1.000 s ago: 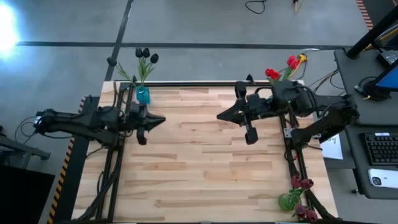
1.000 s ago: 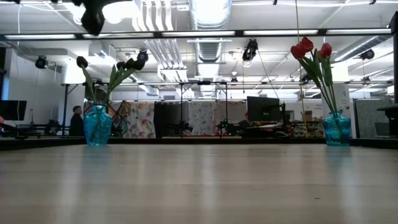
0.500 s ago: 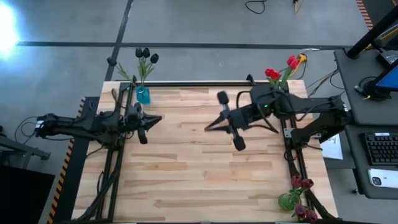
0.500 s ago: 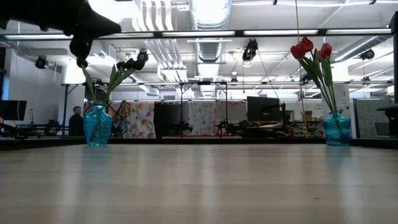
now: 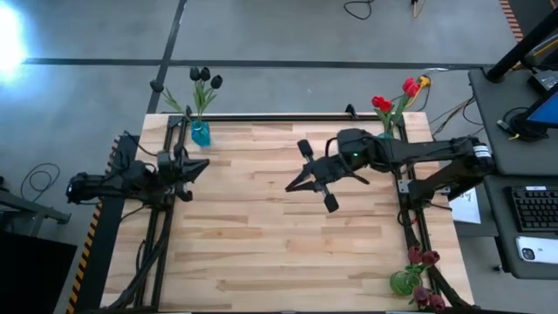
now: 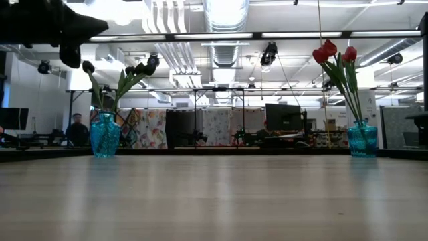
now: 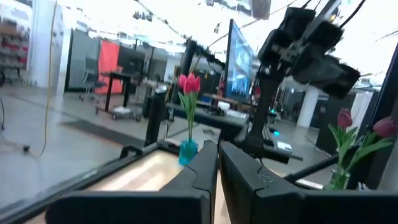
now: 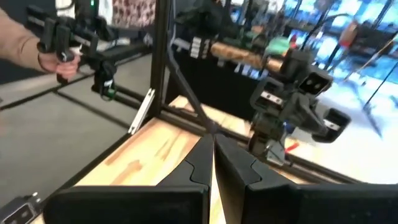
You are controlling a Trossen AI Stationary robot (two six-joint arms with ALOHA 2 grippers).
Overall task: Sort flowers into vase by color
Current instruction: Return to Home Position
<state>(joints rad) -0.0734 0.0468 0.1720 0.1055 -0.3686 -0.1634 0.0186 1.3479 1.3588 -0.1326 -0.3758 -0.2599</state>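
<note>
All flowers [image 5: 203, 77] in view stand sorted in three vases [image 5: 200, 133], so sorting looks done; left gripper [image 5: 204, 164] and right gripper [image 5: 294, 184] hang empty, pressed together.

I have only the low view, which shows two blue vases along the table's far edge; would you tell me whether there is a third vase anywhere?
Observer: Yes, a green vase holding dark red tulips stands at the corner on the right arm's side, opposite your blue vases.
Operator: Thank you. Are any flowers lying loose on the wood?
Observer: None show on the tabletop in the high view.
Operator: And is either pincer carrying anything?
Observer: No. The wrist views show the left pincer, near the table's left edge, and the right pincer, over the table's middle, both shut and empty.
</note>
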